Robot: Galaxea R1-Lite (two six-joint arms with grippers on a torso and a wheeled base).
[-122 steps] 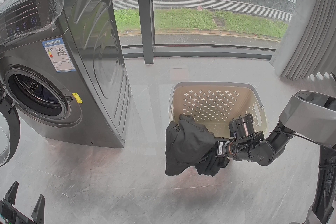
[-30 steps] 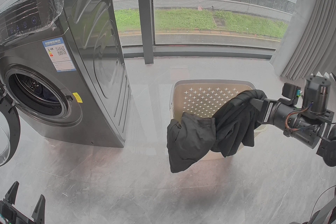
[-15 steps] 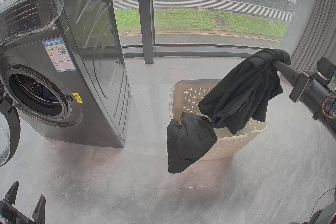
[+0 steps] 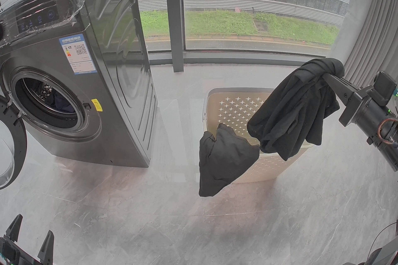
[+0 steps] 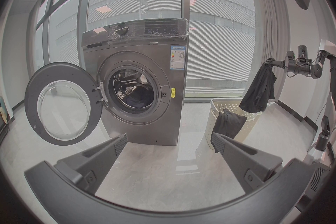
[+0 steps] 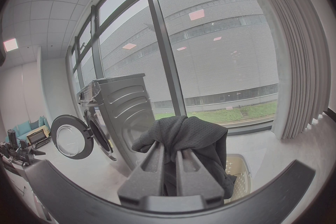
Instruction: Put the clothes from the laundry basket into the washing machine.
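Note:
My right gripper [image 4: 329, 77] is shut on a black garment [image 4: 294, 110] that hangs in the air above the right side of the beige laundry basket [image 4: 238, 110]. The same black garment [image 6: 189, 137] drapes over my closed fingertips in the right wrist view. A second dark garment [image 4: 222, 160] hangs over the basket's front left rim. The grey washing machine [image 4: 70, 67] stands at the left with its round door [image 5: 61, 102] swung open and dark clothes inside the drum [image 5: 134, 95]. My left gripper [image 5: 168, 144] is open, low at the front left [image 4: 29, 237].
A window wall with a dark post [image 4: 176, 9] runs along the back. Grey curtains [image 4: 373, 21] hang at the right behind my right arm. Bare marble floor [image 4: 124, 212] lies between the washing machine and the basket.
My right gripper lifted the black garment out of the basket, up and to the right. The head camera has shifted slightly, so the washing machine sits a little further right.

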